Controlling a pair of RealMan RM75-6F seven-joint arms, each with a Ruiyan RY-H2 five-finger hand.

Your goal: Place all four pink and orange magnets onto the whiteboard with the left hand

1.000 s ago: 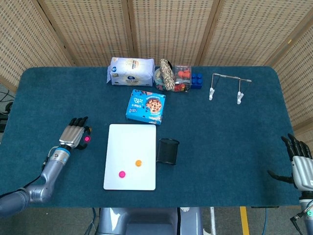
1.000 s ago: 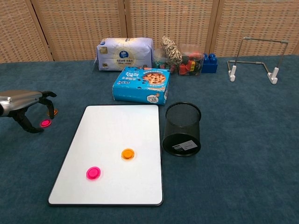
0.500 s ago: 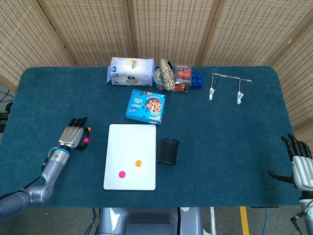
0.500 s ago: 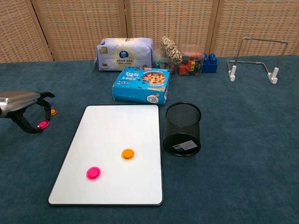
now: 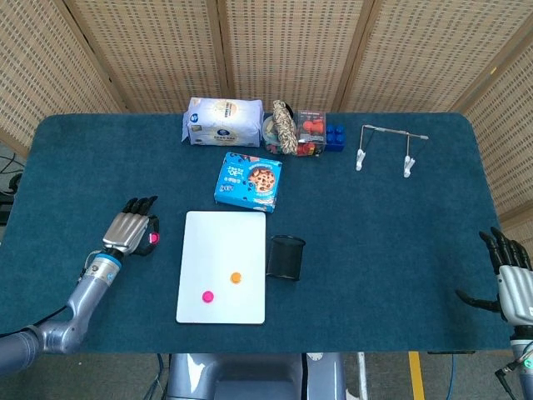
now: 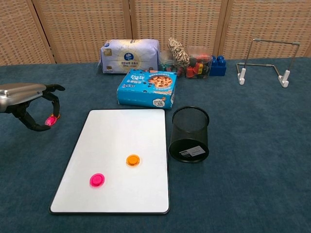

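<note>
Head view: the left hand (image 5: 129, 232) is seen at lower left of the frame, just left of the whiteboard (image 5: 223, 242), w/ a pink magnet (image 5: 153, 239) pinched at its fingertips. On the board, an orange magnet (image 5: 236, 277) and a second pink magnet (image 5: 207, 296) are stuck (lower half). The right hand (image 5: 510, 279) is seen at the lower right edge, fingers spread, nothing held.

Chest view: at mid-left, the left hand (image 6: 30, 102) is shown above the cloth w/ the pink magnet (image 6: 50, 120) pinched between thumb and finger, left of the whiteboard (image 6: 121, 128). A mesh cup (image 6: 189, 134) is seen right of the board.
</note>
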